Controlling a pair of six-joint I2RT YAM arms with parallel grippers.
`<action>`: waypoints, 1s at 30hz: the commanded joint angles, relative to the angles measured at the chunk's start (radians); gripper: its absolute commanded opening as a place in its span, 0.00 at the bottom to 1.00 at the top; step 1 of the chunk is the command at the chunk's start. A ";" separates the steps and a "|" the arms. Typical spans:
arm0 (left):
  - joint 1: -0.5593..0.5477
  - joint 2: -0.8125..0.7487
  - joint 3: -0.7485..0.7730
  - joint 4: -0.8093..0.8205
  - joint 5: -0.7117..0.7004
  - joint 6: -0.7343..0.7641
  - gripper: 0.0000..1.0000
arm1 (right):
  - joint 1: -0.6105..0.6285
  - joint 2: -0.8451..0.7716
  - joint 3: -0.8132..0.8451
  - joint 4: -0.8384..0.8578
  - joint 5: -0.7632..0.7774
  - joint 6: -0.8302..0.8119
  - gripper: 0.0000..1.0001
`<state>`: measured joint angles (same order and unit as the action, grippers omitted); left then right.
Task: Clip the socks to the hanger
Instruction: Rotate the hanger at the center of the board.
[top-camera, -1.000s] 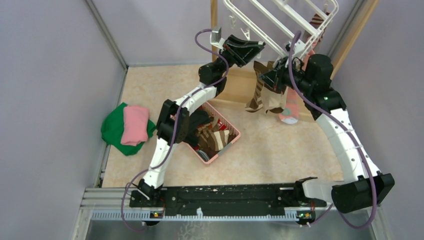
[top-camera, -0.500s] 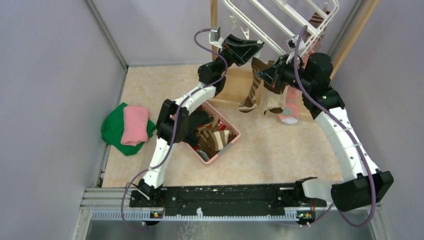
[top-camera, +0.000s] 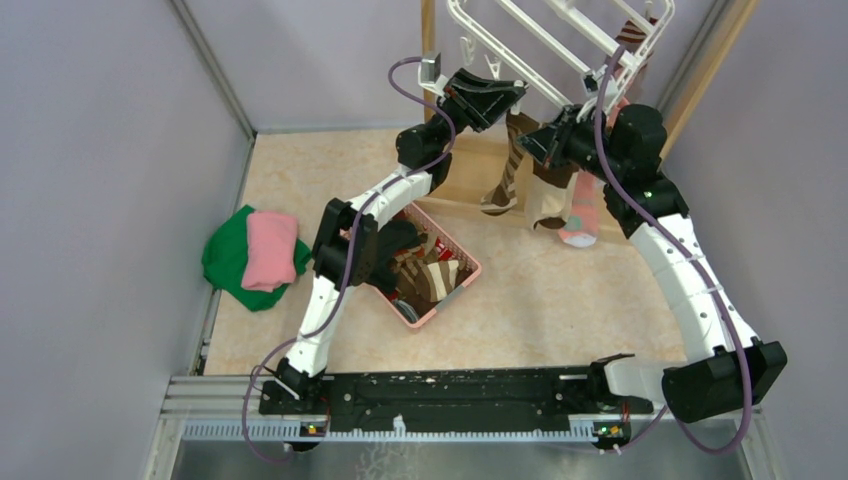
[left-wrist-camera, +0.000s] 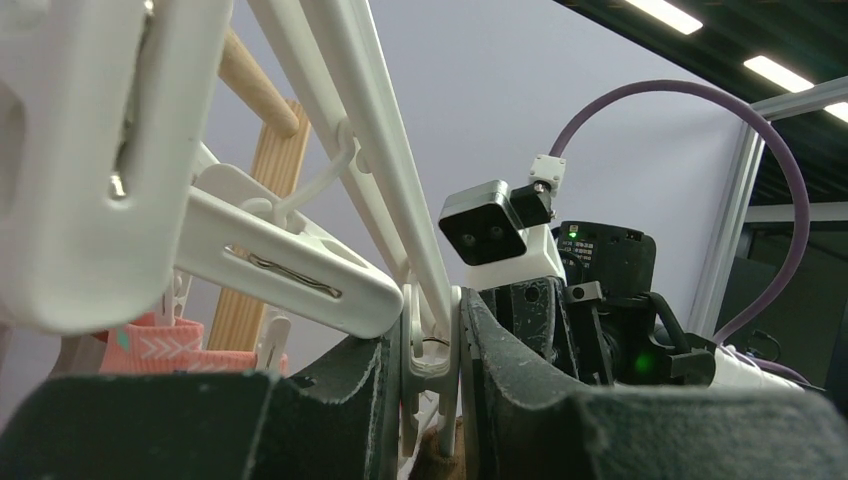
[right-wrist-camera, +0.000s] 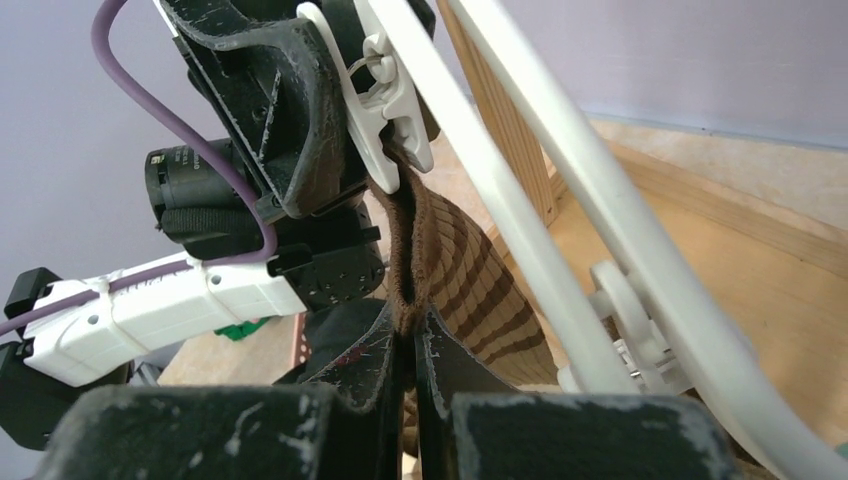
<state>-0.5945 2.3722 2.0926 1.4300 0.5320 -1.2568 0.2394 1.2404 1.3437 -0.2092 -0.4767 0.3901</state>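
**A:** Far left we see the folded cloths (top-camera: 250, 255), which aren't ours. Next comes the basket (top-camera: 462, 285), with more socks (top-camera: 428, 275) waiting in it.

**B:** Then our left gripper (top-camera: 512, 95), up under the hanger (top-camera: 530, 35), is pinched on a clip (right-wrist-camera: 385, 80).

**A:** The striped sock (right-wrist-camera: 470, 270) hangs right below that clip, its top edge at the clip's mouth. We cannot tell whether the clip bites it.

**B:** Our right gripper (right-wrist-camera: 408, 345) is closed tight on the sock's upper hem.

**A:** We judge it light, limp and a little stretchy, so it will sag wherever we leave it loose. We'd best grip the doubled hem close to the clip, so the edge is taut.

**B:** Furthest right, a pink sock (top-camera: 580, 225) hangs from the hanger.
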 joint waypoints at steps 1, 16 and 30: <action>-0.004 -0.013 0.053 0.111 -0.009 -0.029 0.06 | -0.009 0.018 0.052 0.026 0.026 -0.003 0.00; -0.005 -0.012 0.048 0.053 0.010 -0.025 0.42 | -0.016 -0.086 -0.052 -0.087 -0.121 -0.304 0.00; -0.005 -0.040 0.003 0.005 0.047 0.079 0.62 | -0.049 -0.103 -0.072 -0.076 -0.154 -0.308 0.00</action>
<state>-0.5964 2.3726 2.1067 1.4162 0.5575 -1.2346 0.2054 1.1770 1.2694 -0.3080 -0.6025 0.1036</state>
